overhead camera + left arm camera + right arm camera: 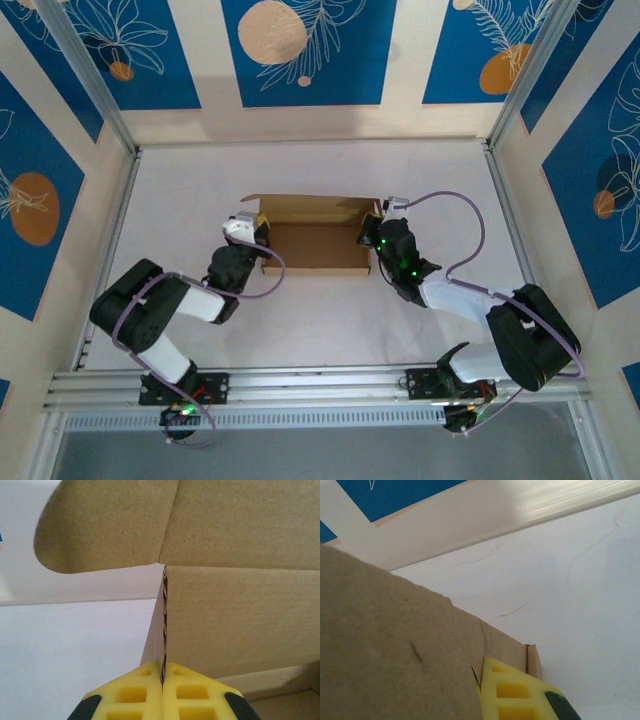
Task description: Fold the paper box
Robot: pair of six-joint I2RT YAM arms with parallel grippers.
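The paper box (315, 245) is a brown cardboard tray in the middle of the white table, with its walls partly raised. My left gripper (264, 238) is at its left end and my right gripper (372, 238) at its right end. In the left wrist view the yellow fingers (135, 692) of the left gripper (163, 672) are shut on the thin edge of an upright wall of the paper box (240, 625), and a rounded flap (100, 525) hangs above. In the right wrist view one yellow finger (515, 690) presses against the paper box (385, 645); cardboard hides the other finger.
The white table (310, 320) is ringed by an aluminium frame (310, 385) along the near edge and by patterned blue panels (305, 50) behind and at the sides. Purple cables (465, 225) loop from both wrists over the table.
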